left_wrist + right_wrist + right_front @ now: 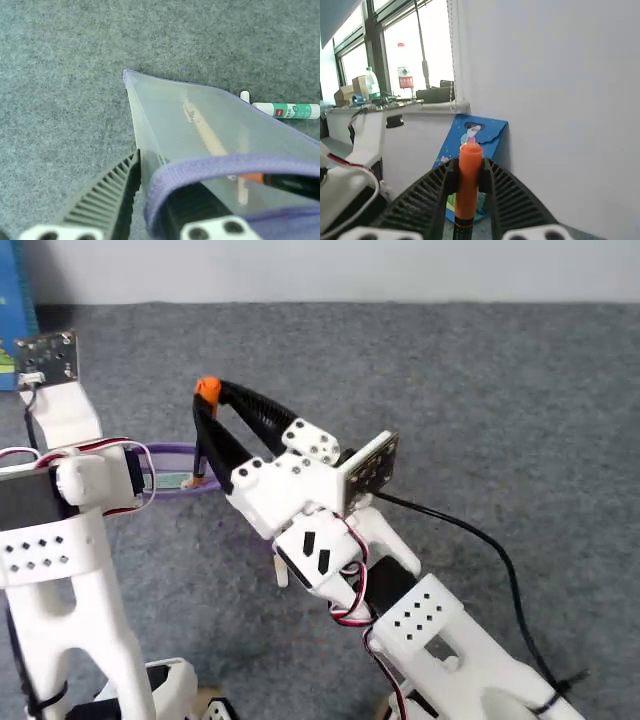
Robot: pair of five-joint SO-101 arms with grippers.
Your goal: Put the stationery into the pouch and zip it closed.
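Translucent, purple-trimmed pouch [210, 135]

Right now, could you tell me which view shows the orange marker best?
The right wrist view: the marker sits clamped in the right gripper. The high view shows its orange cap; the left wrist view, a short stretch at the pouch.

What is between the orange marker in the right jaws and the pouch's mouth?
Nothing visible. The marker hangs with its lower end right at the mouth of the pouch, whose purple rim the left jaws hold up.
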